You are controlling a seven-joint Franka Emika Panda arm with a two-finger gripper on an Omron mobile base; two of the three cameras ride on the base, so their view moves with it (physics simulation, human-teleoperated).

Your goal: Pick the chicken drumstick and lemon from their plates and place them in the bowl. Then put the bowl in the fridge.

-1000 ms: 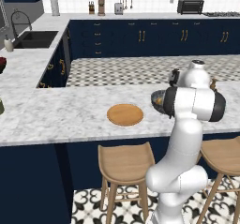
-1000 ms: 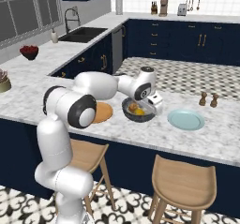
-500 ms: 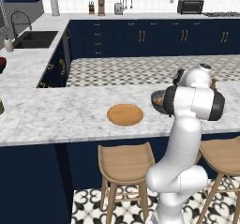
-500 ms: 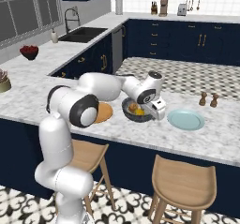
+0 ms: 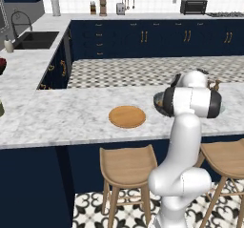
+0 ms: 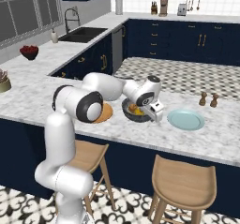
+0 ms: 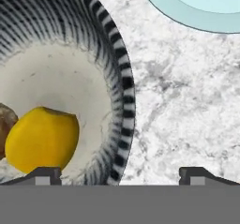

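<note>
The hand (image 7: 119, 174) hangs low over the marble bench (image 7: 187, 106), fingers spread wide and gripping nothing, one tip over the bowl's (image 7: 123, 89) inside and the other outside it, so the rim sits between them. The lemon (image 7: 41, 136) already lies in the bowl with the chicken drumstick (image 7: 5, 124) touching it at the edge of the hand view. The pale blue plate (image 6: 186, 119) sits bare just beside, the wooden plate (image 5: 127, 116) bare on the bowl's other side. That bowl looks stiff, glazed and probably heavy and slick; I'd pinch the wall at the rim and keep it level so nothing rolls.
</note>
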